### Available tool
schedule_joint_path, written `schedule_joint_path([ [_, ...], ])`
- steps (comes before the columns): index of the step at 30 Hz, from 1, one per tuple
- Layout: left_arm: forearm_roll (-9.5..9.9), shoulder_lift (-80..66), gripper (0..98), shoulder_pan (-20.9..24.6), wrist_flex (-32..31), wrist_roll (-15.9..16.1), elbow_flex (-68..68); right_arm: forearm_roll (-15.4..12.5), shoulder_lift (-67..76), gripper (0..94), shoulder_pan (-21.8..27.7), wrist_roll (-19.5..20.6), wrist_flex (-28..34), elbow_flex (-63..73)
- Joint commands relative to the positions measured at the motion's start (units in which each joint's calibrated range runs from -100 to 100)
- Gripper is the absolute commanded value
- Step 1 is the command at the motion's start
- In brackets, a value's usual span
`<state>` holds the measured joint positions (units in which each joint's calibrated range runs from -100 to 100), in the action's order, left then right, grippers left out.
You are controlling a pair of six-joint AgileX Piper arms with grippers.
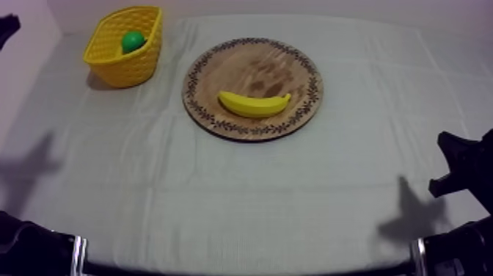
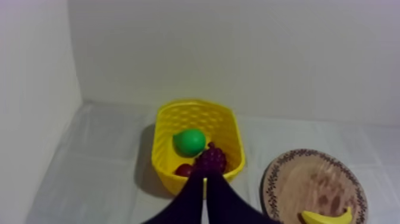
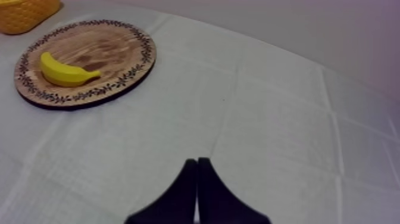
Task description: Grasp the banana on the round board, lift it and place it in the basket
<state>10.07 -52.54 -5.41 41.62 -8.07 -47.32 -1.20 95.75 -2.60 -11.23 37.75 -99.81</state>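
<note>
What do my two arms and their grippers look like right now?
The left gripper and the right gripper each have two smooth black fingers that taper to narrow tips, with no markings. In the top view the left arm and right arm are black, each with a pale band.

Table (image 1: 242, 198): board (image 1: 249, 70) (patterned rim), basket (image 1: 128, 70)

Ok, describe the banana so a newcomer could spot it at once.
On the grey-white cloth, beside the yellow basket, lies a round wooden board with a patterned rim. The banana lies alone on that board. Long, curved and yellow, it is the only fruit outside the basket.
</note>
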Motion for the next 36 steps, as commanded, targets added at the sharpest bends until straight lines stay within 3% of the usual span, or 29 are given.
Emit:
schedule_joint_path([
  [1,-0.3,8.9,0.1,-0.91,1.77,0.44,12.68,0.01,0.0,0.3,0.0,0.02,-0.01,0.03],
  [18,-2.85,37.6,0.1,-10.0,11.76,5.59,46.73,0.01,0.0,0.3,0.0,0.02,-0.01,0.03],
  [36,-3.49,57.35,0.0,-19.5,18.68,16.43,58.96,0.01,0.0,0.3,0.0,0.02,-0.01,0.03],
])
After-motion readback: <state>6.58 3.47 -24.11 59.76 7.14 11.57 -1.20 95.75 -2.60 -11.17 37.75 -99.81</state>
